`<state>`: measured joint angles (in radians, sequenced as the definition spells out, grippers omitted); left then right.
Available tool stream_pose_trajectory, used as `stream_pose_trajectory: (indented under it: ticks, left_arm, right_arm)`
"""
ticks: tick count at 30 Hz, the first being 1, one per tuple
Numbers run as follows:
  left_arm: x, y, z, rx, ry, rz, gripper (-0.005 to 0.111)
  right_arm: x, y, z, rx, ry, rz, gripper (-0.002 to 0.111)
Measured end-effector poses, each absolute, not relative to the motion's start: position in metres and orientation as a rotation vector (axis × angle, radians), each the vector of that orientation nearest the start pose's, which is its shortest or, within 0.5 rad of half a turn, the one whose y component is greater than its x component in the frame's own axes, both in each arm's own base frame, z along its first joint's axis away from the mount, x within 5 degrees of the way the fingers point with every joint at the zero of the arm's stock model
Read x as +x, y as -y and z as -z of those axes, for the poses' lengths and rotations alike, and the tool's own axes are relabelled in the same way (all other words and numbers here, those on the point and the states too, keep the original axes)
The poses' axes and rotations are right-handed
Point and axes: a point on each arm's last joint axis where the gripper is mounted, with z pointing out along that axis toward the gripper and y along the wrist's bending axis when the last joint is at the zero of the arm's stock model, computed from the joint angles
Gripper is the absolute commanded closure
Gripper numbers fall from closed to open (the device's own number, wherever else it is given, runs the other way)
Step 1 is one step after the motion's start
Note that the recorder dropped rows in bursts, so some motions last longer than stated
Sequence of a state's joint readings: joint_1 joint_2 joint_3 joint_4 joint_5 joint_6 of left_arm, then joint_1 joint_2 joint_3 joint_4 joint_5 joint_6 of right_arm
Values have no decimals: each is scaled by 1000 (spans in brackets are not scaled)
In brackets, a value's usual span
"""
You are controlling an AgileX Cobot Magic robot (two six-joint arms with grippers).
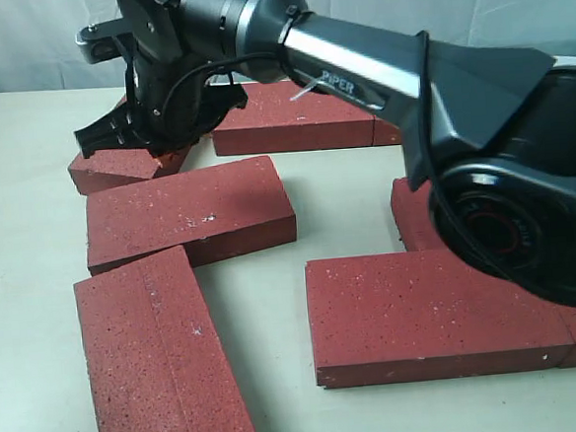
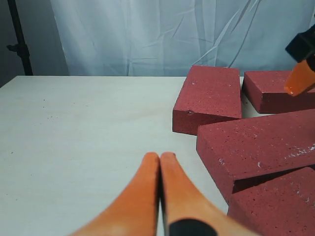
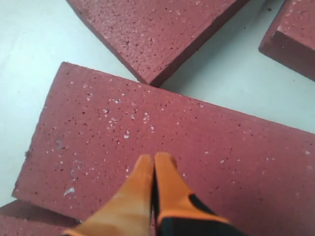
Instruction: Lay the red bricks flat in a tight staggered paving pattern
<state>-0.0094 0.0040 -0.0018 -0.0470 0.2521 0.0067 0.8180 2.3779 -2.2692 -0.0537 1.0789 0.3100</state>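
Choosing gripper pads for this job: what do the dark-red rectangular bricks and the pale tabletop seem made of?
The dark-red rectangular bricks look like concrete or fired clay: matte, grainy, white-specked. The pale tabletop seems smooth matte laminate or painted board.

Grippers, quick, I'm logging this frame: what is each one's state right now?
Left gripper: closed, holding nothing.
Right gripper: closed, holding nothing, tips over a red brick.
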Motion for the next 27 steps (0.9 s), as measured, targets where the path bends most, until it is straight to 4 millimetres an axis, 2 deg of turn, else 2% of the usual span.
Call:
stream_pose_trajectory:
  ticks: [3,8,10,14,24,27]
  left_arm:
    - [55,2,-191,-17,-1738,46,107]
    - [55,2,-191,-17,-1738,46,107]
    - [55,2,-191,-17,-1738,46,107]
    - [55,2,-191,-17,-1738,46,107]
    - [55,2,-191,-17,-1738,46,107]
    - [55,2,-191,-17,-1738,46,107]
  right_arm:
    - [363,-382,-216,-645,-2646,-288,101]
    - [364,-382,-213,-611,-2666,-290,65]
    - [364,-383,-213,-608,-2667,-295,57]
    - [364,-384,-209,-596,-2674,-300,55]
    - [370,-390,-164,-568,-2733,-270,55]
    - [370,-390,-161,-569,-2737,-267,55]
